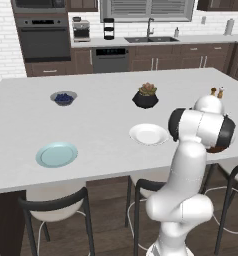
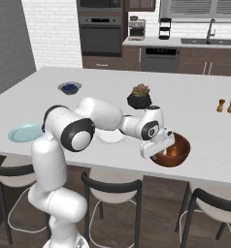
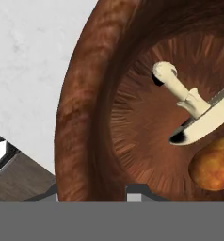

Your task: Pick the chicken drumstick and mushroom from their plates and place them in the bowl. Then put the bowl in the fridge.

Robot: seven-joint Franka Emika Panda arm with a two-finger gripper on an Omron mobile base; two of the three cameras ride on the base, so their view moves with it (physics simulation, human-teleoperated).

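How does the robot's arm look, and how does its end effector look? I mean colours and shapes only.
The glossy white robot arm is built of rounded, tube-like segments, joined by dark, almost black joint bands. At the wrist there is a round dark cap. The boxy white end effector has two small fingers, whose grey tips show in the hand view. I see no cables or printed markings.

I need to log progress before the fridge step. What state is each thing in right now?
Wooden bowl: upright on the island counter near its edge, holding food.
Chicken drumstick: inside the bowl.
Mushroom: inside the bowl.
White plate: bare.
Light blue plate: bare.
Gripper: at the bowl's rim, jaws closing over it.
Berry bowl: full, untouched.
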